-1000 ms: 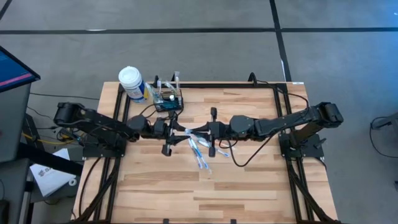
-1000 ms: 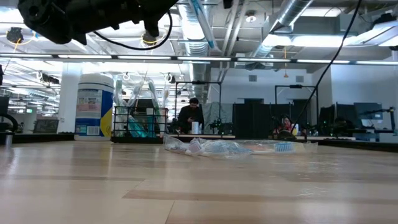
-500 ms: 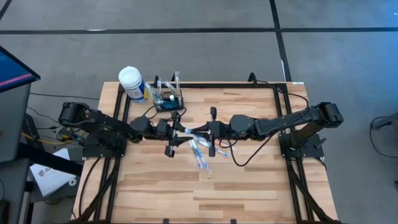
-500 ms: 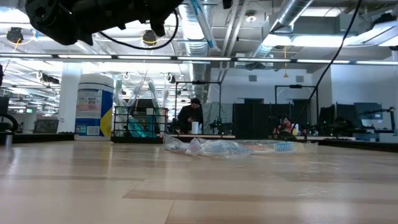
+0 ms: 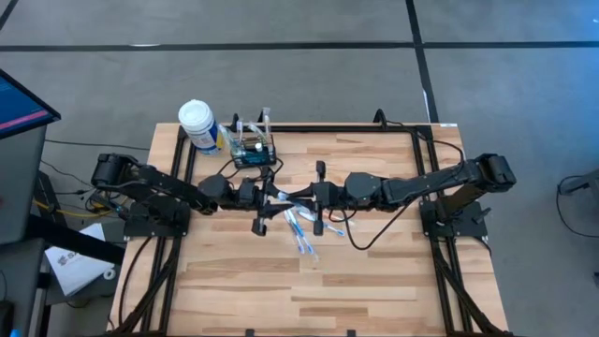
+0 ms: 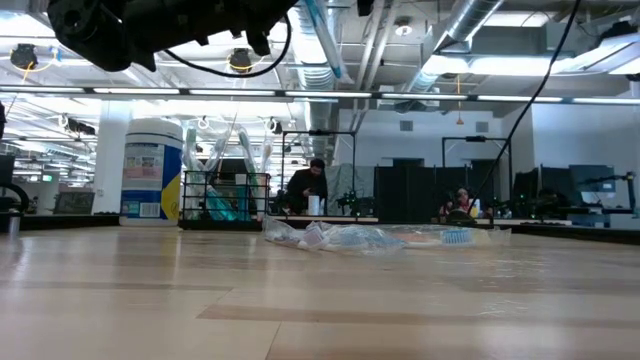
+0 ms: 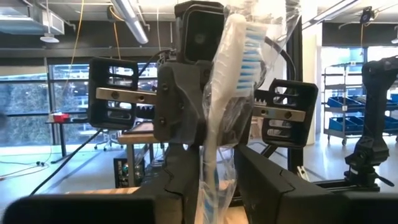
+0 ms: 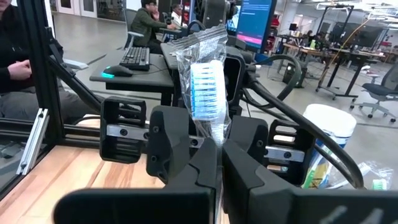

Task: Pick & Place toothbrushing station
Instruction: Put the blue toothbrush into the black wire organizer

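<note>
A toothbrush in clear plastic wrap hangs high over the table's middle, upright with its blue-white bristle head up. My left gripper and my right gripper face each other, the right shut on it, the left still partly open around it. The toothbrushing station, a black wire-mesh caddy, stands on its base on the table's far left part, next to a white-capped bottle. The caddy has wrapped items in it. My left gripper has the wrapped toothbrush's handle between its two fingers, below the bristles. It comes level from the table's left, its fingers across the handle. The brush stands upright, clear of the table. My right gripper pinches the plastic wrap just under the bristle head between its two fingers. It comes level from the table's right, opposite my left gripper. The wrap and brush head rise above the fingers.
Several more wrapped toothbrushes lie loose on the wood under and just in front of the grippers, seen also as a plastic heap. A black frame edges the table. People sit at desks beyond it.
My left arm has edged toward the table's right, closer to my right gripper, staying at the same height. The wrapped toothbrush stays upright between the two grippers.
</note>
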